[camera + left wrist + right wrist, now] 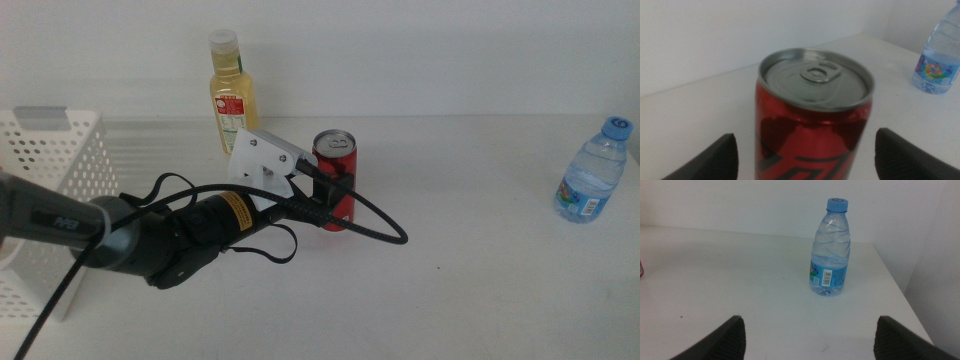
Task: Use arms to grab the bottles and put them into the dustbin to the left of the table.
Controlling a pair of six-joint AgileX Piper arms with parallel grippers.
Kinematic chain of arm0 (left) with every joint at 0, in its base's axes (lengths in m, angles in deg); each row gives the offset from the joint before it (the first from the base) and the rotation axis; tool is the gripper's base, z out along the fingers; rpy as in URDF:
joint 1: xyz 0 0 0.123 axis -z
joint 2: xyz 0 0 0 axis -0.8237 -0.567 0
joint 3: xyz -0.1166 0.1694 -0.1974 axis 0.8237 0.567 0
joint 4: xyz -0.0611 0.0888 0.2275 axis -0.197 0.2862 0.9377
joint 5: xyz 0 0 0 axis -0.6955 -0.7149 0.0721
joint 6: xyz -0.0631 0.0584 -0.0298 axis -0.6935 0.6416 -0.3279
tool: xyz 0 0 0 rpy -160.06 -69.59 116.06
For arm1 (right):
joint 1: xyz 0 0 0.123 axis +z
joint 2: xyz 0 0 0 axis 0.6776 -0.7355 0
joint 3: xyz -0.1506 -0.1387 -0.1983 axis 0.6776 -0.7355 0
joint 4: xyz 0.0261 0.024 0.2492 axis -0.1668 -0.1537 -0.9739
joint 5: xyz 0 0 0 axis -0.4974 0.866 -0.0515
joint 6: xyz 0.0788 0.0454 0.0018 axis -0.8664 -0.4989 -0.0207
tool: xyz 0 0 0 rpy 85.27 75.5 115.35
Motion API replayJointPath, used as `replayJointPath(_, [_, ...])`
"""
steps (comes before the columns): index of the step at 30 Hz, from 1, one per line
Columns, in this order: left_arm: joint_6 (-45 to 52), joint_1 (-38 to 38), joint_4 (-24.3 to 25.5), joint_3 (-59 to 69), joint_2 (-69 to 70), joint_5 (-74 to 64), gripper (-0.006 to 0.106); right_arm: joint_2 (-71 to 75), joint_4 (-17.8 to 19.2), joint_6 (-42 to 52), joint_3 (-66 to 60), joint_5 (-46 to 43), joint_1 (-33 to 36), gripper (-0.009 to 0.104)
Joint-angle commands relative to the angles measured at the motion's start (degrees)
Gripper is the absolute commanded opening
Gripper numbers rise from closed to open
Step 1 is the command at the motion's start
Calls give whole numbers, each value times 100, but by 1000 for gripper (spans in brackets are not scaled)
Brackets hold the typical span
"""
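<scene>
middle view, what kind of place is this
Probably a robot test bench, not a home: a bare white table against a plain wall, with a red can, two bottles and a perforated white basket staged on it, and the left pincer open around the can.

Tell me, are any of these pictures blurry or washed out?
Left wrist view: the red can is soft, being so close between the open left tool. Middle view: bright white table, faint shadows. Right wrist view: the water bottle is sharp.
</scene>
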Motion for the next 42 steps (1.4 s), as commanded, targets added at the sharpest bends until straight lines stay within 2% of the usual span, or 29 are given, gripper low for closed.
replayJointPath(1, [-94,65,-136,-241,157,458,90,153,40,18,39,-439,-32,67])
replayJointPath(33, [-83,72,-82,-1310,-949,761,89,153,40,18,39,-439,-32,67])
replayJointPath(38, [-83,72,-88,-1299,-949,684,79,153,40,18,39,-439,-32,67])
replayJointPath(42, [-67,72,-82,-1299,-949,767,60,153,40,18,39,-439,-32,67])
